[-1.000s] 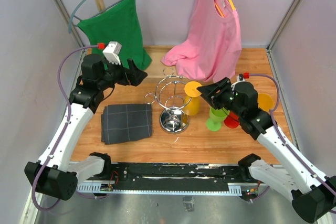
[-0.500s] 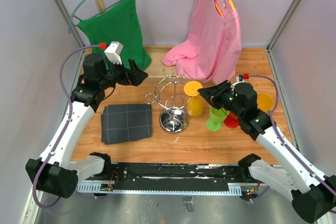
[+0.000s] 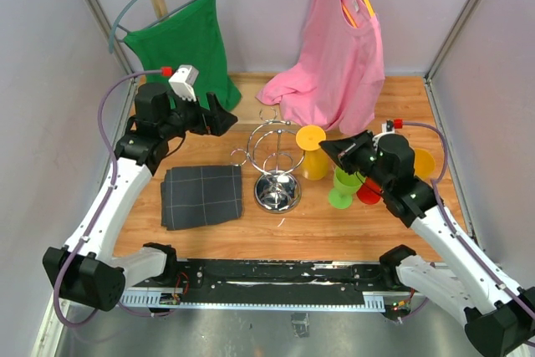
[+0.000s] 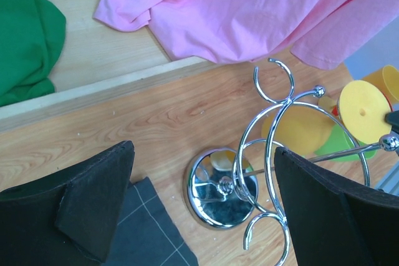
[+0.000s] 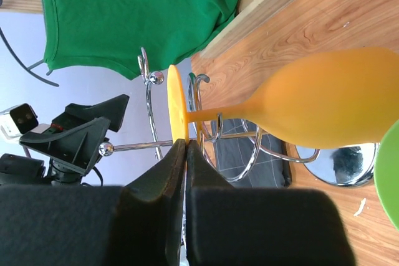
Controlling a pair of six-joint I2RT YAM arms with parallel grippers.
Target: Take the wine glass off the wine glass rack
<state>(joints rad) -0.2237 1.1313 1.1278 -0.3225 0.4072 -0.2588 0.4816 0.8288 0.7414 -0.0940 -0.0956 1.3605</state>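
While the glass (image 5: pixel 324 101) hangs in the rack (image 3: pixel 273 150), its foot (image 5: pixel 175 101) is pinched by the right end effector (image 5: pixel 182 147); the left end effector (image 4: pixel 201 169) is held open, empty. If the stem (image 5: pixel 224 113) snags, the rack could be toppled.

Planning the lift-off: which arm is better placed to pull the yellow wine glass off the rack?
Right. The right tool is closed on the foot rim of the yellow wine glass, hanging inverted on the wine glass rack. The left tool is open, left of the rack, holding nothing.

Wine glass (image 3: pixel 313 165) right of rack (image 3: pixel 277 191), possibly hooked; cloth (image 3: pixel 202 196) left.
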